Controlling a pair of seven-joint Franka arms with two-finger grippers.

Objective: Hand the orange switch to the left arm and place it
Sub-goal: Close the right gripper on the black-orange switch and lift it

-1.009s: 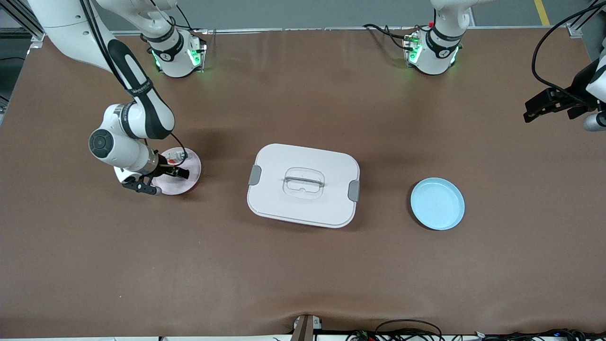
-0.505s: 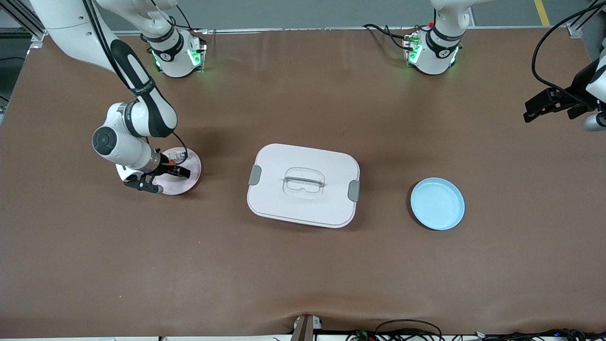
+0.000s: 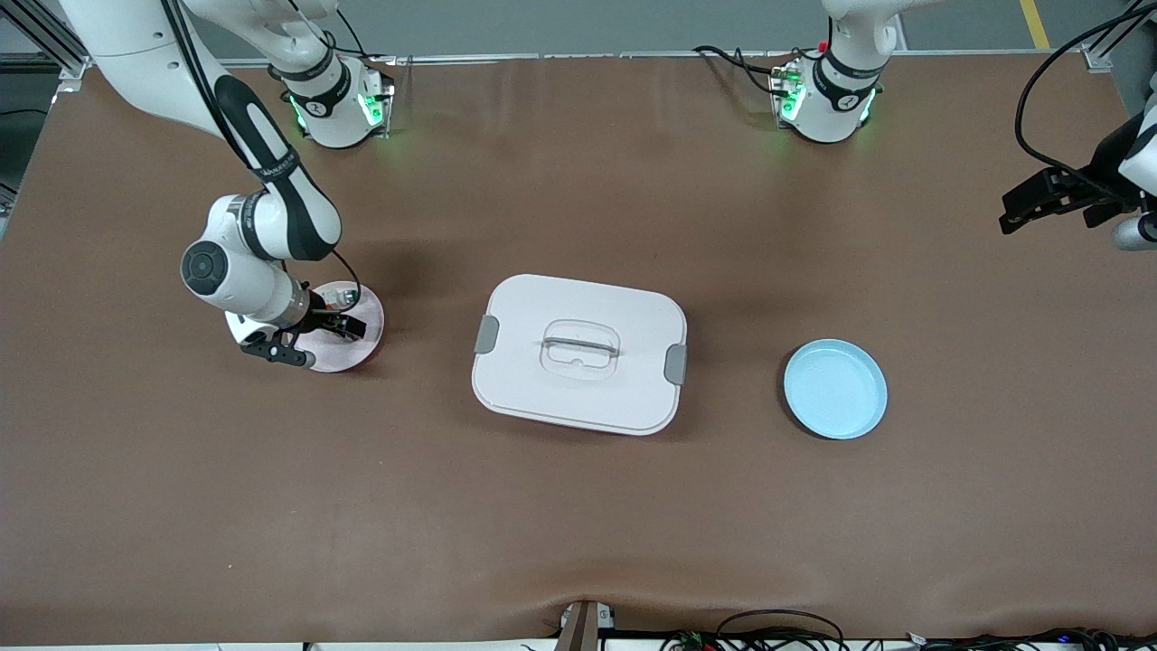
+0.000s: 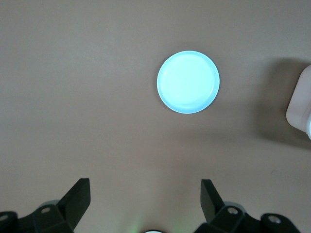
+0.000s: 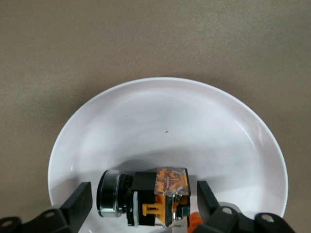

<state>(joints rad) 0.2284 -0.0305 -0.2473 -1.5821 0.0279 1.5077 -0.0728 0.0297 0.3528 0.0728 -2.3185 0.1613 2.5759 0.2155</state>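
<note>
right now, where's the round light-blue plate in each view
front view: the round light-blue plate lies on the table beside the white plastic box, toward the left arm's end.
left wrist view: it shows whole, on bare table past the open left gripper.
right wrist view: not in it.
shared landmark: the box, whose corner shows beside the plate in the left wrist view.

Orange switch (image 5: 146,196): small black body, clear-orange block on top, round silver-rimmed end. Lies on its side in the pink plate (image 3: 357,348), toward the right arm's end of the table.

Box (image 3: 578,354): large, white, rounded corners, lid on, recessed handle, grey side latches. Sits flat at mid-table.
</note>
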